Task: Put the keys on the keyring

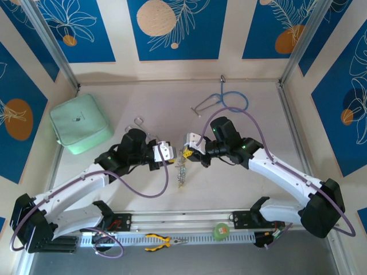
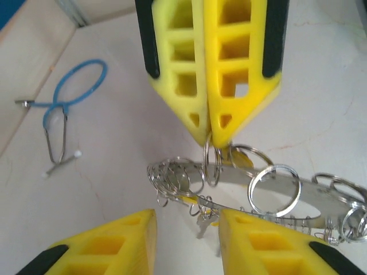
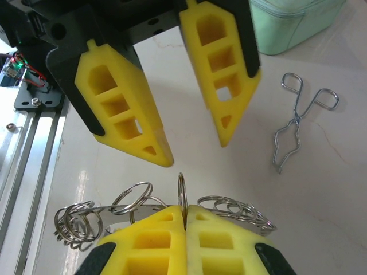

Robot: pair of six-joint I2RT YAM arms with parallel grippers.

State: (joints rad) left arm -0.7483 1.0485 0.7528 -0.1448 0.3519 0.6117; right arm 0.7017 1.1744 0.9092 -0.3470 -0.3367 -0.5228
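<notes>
While the right end effector (image 2: 211, 137) pinches the keyring (image 1: 182, 167), the left end effector (image 3: 195, 150) is partly open.

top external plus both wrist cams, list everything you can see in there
keyring: one, silver, held up between the two arms over mid table
small rings: many, silver, fringing the keyring's rim
keys: count unclear, yellow heads glimpsed, hanging under the keyring
stethoscope: one, blue tube, far side of the table
forceps: one, silver, lying flat near the pouch
pouch: one, mint green, far left of the table
pliers: one, yellow handles, on the near rail
tape roll: one, green, on the near rail
table: one, pale
left fingers: two, yellow, open beside the keyring
right fingers: two, yellow, shut on one small ring
</notes>
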